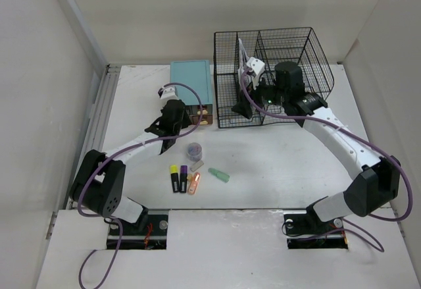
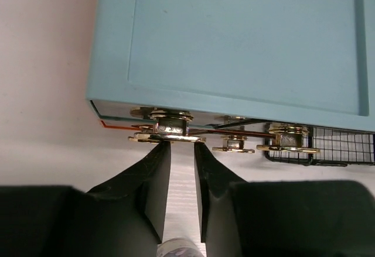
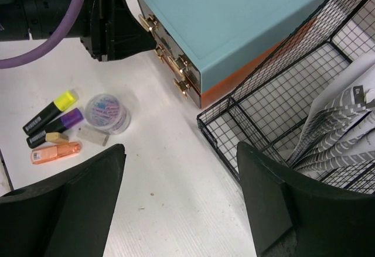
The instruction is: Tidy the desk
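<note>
The left gripper [image 2: 183,146], jaws a slim gap apart, has its tips at a brass drawer knob [image 2: 170,123] on the teal-topped drawer box [image 2: 234,34]; whether it grips cannot be told. The right gripper [image 3: 180,151] gapes wide and empty beside the black wire mesh rack [image 3: 246,108]. The large matte-white desk [image 3: 170,198] lies beneath both.

light: bright, even overhead | shadows: soft, short | blur: wrist views' nearest foreground

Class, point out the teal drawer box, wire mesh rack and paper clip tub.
teal drawer box [image 1: 191,81], top view, centre of its lid
wire mesh rack [image 1: 321,65], top view, its right side wall
paper clip tub [image 3: 106,112], right wrist view, its clear lid
</note>
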Motion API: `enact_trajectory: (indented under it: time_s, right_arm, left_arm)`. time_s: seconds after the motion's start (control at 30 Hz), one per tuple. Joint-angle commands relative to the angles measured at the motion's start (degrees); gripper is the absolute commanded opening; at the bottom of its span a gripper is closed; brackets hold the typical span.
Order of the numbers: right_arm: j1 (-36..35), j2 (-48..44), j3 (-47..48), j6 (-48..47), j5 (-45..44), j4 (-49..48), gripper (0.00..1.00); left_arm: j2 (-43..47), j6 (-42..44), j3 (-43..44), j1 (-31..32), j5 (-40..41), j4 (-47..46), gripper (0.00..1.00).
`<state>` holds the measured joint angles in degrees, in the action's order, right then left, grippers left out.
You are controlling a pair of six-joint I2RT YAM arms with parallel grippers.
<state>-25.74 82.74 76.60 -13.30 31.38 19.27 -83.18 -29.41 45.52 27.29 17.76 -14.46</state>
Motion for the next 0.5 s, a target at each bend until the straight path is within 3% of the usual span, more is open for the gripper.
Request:
enact_trajectory:
  time_s: [0.0,0.13,0.2,0.23,0.27,0.47]
  right_arm:
    - [0.78,-0.21,-0.48,0.29,1.50,-1.86,0.81]
    - [0.78,-0.74,-0.48,0.29,1.50,-1.86,0.81]
    - [0.78,-0.74,-0.48,0.29,1.50,-1.86,0.81]
    - [0.78,-0.74,-0.48,0.29,1.50,-1.86,0.81]
    - [0.78,-0.74,-0.48,0.29,1.50,-1.86,0.81]
    - [0.78,-0.74,-0.48,0.29,1.50,-1.86,0.81]
  left_arm:
    - [0.56,-0.12,2.21,-1.10,3.77,-4.97,0.18]
    - [1.17,-0.65,0.01,-1.10,3.25,-6.54,0.19]
    - [1.70,-0.65,-0.60,-1.10,3.77,-6.03,0.38]
    - [1.70,-0.65,-0.60,-1.10,3.77,-6.02,0.57]
    - [1.70,-0.65,-0.60,-1.10,5.43,-4.80,0.63]
    - [2.32,-0.12,2.29,-1.10,7.38,-3.56,0.64]
